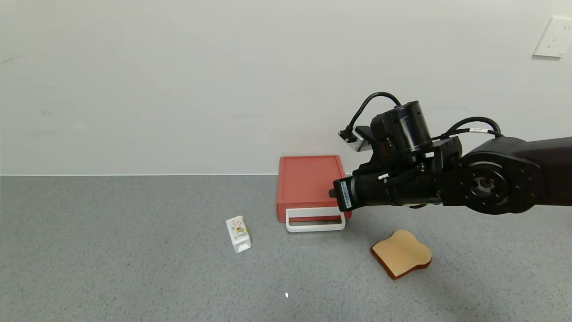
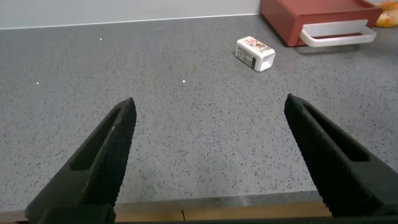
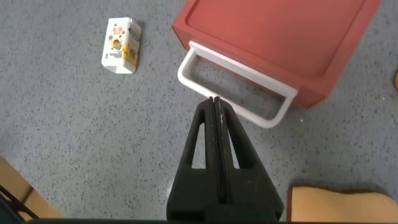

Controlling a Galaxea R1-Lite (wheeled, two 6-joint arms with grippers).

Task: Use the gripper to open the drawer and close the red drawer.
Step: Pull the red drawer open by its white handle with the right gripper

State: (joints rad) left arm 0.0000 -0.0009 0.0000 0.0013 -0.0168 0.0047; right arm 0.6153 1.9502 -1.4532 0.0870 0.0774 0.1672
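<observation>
The terracotta-red drawer (image 1: 308, 183) sits on the grey table against the wall and looks closed, its white loop handle (image 1: 315, 220) facing front. My right gripper (image 1: 333, 193) hovers at the drawer's right front corner, above the box. In the right wrist view its fingers (image 3: 214, 99) are pressed together with nothing between them, the tips lined up over the front bar of the handle (image 3: 236, 81); I cannot tell if they touch it. My left gripper (image 2: 209, 98) is open and empty over bare table near the front edge, far from the drawer (image 2: 311, 12).
A small white carton (image 1: 238, 233) lies left of the handle. A slice of toast (image 1: 401, 253) lies right of it, under the right arm. The wall stands close behind the drawer. The table's wooden front edge (image 2: 217, 211) shows below the left gripper.
</observation>
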